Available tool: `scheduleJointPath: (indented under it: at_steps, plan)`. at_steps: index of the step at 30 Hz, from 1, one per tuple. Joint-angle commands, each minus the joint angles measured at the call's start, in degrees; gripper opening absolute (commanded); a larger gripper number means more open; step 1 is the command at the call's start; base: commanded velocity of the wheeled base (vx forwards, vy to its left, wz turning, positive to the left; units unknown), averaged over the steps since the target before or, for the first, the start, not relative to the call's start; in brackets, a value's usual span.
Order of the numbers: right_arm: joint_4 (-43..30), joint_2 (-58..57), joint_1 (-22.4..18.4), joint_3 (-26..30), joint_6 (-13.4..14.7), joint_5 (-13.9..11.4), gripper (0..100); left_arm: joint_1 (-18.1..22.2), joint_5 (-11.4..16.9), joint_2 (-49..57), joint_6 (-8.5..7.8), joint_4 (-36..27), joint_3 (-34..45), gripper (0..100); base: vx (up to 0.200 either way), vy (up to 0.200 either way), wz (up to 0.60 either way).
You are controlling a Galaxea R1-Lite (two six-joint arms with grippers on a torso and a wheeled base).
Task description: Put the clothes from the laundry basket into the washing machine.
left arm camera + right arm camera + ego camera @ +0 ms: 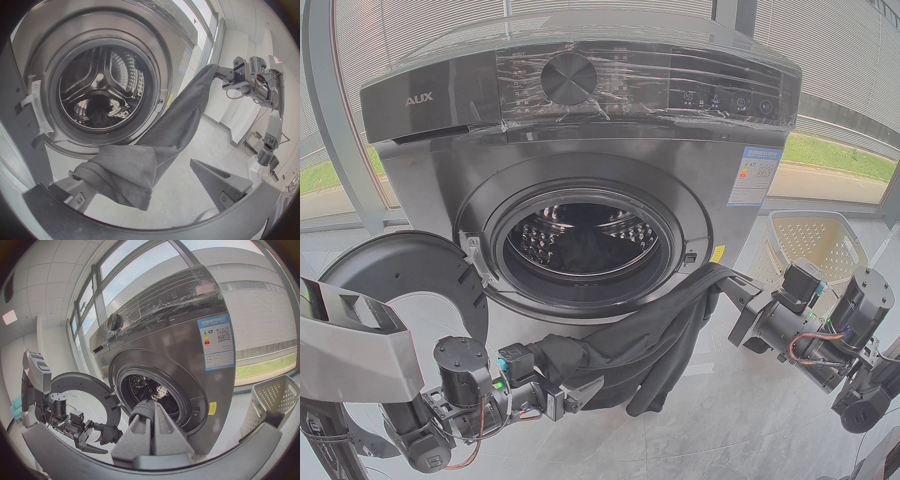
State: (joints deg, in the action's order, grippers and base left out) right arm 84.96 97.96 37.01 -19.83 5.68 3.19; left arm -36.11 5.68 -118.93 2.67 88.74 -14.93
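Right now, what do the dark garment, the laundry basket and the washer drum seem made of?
Dark garment: soft knit fabric, matte, probably synthetic; fine mesh texture, limp drape.
Laundry basket: cream plastic, perforated rigid walls.
Washer drum: likely stainless steel, mirror-bright, embossed.

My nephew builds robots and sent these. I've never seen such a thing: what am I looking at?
A two-armed robot is loading a washing machine. One picture looks down from its head; the others come from cameras on each wrist. The right gripper is clamped on a dark garment, whose other end drapes over one finger of the open left gripper. The door hangs open, dark clothing lies in the drum, and the laundry basket stands on the floor beside the machine.
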Motion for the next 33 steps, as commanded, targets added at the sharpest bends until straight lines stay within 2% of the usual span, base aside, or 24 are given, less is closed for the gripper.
scheduleJointPath:
  at_steps: [1,7,10,15,22,23,26,33]
  plan:
    - [0.03,0.21,-0.45,-0.03,0.03,0.06,0,-0.81,0.03,-2.27,0.32,-0.05,-0.54,100,0.000,0.000,0.00]
    - [0.03,1.18,-3.52,-1.00,0.03,0.23,0,-0.81,-0.32,-3.94,-1.44,-0.05,2.54,100,0.000,0.000,0.00]
    - [0.03,1.79,-5.46,-1.87,0.03,0.23,0,-0.19,-0.58,-4.20,-3.11,0.03,3.33,100,0.000,0.000,0.00]
    - [0.03,1.79,-5.19,-1.87,0.03,0.23,0,-0.28,-0.67,-4.38,-3.20,0.03,3.60,100,0.000,0.000,0.00]
    - [-0.14,1.79,-4.40,-1.87,0.03,0.41,0,-1.60,-0.32,-6.31,-3.11,0.03,-1.15,100,0.000,0.000,0.00]
    - [-0.14,1.79,-4.49,-1.96,0.03,0.50,0,-1.95,0.03,-7.19,-3.02,0.03,-4.14,100,0.000,0.000,0.00]
    - [-0.41,1.88,-4.40,-2.23,0.03,0.76,0,-2.65,0.21,-7.72,-2.41,0.03,-6.25,100,0.000,0.000,0.00]
    - [-0.84,2.76,-3.35,-3.63,0.03,4.19,0,-4.85,0.30,-11.50,-2.67,0.03,-13.63,100,0.000,0.000,0.00]
